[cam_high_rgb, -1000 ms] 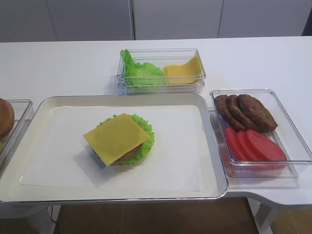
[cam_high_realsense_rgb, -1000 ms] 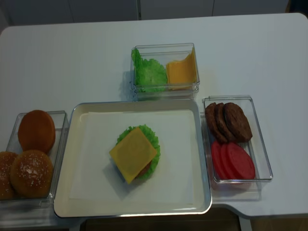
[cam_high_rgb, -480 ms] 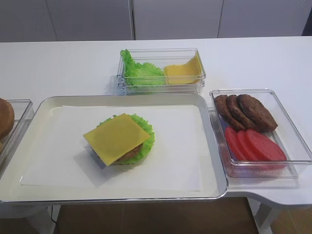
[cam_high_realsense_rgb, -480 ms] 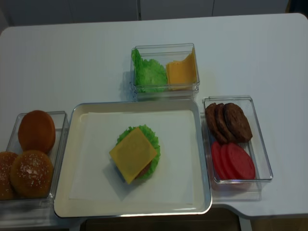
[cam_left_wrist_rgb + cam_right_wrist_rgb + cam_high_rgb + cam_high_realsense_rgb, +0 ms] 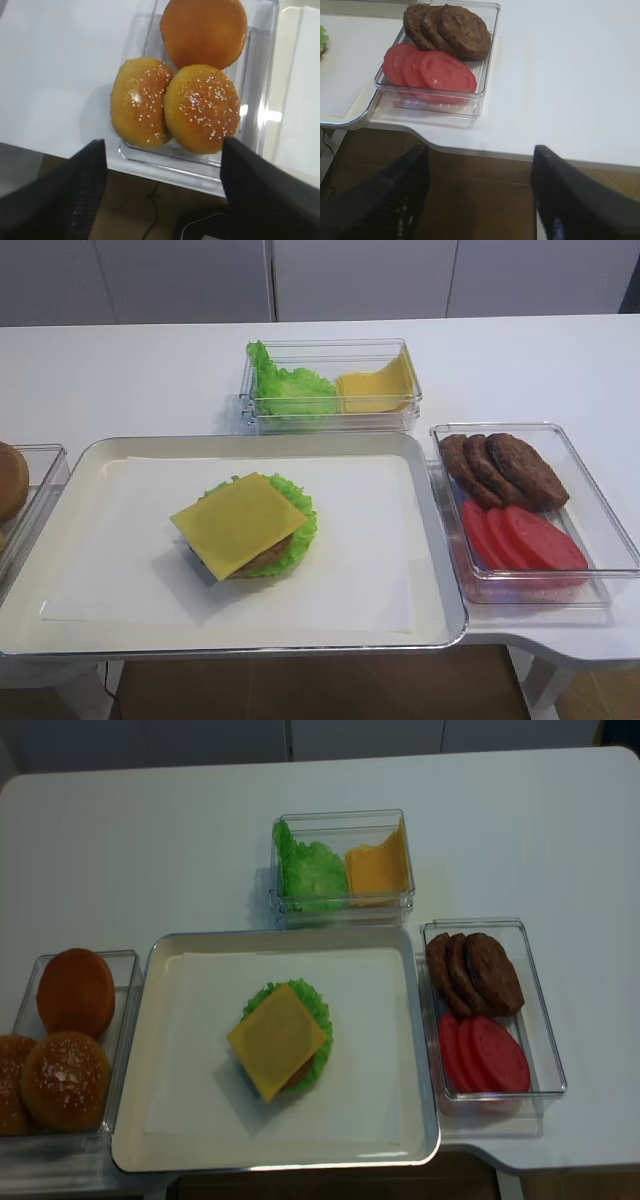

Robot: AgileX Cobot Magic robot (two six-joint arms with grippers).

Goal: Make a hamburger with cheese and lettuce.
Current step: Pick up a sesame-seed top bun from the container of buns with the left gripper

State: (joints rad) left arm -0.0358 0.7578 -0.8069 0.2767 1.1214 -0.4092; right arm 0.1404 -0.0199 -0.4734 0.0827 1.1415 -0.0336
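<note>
On the paper-lined metal tray point(image 5: 441, 540) point(image 5: 426, 1050) lies the hamburger stack: frilly lettuce point(image 5: 301, 530) point(image 5: 318, 1005), a brown patty point(image 5: 270, 555), and the square cheese point(image 5: 240, 520) point(image 5: 278, 1038) on top. Sesame buns point(image 5: 202, 107) point(image 5: 65, 1080) and a plain bun point(image 5: 204, 31) fill a clear box point(image 5: 260, 75) at the left. In the left wrist view my left gripper point(image 5: 162, 175) hangs open and empty just in front of that box, over the table's edge. My right gripper point(image 5: 480, 185) is open and empty off the table's front edge, near the tomato box. Neither shows in the high views.
A clear box point(image 5: 330, 343) point(image 5: 340, 815) behind the tray holds a lettuce clump and bent cheese slices. Right of the tray, another box holds dark patties point(image 5: 500, 470) point(image 5: 447, 25) and red tomato slices point(image 5: 520, 540) point(image 5: 430, 70). The table's front edge curves there.
</note>
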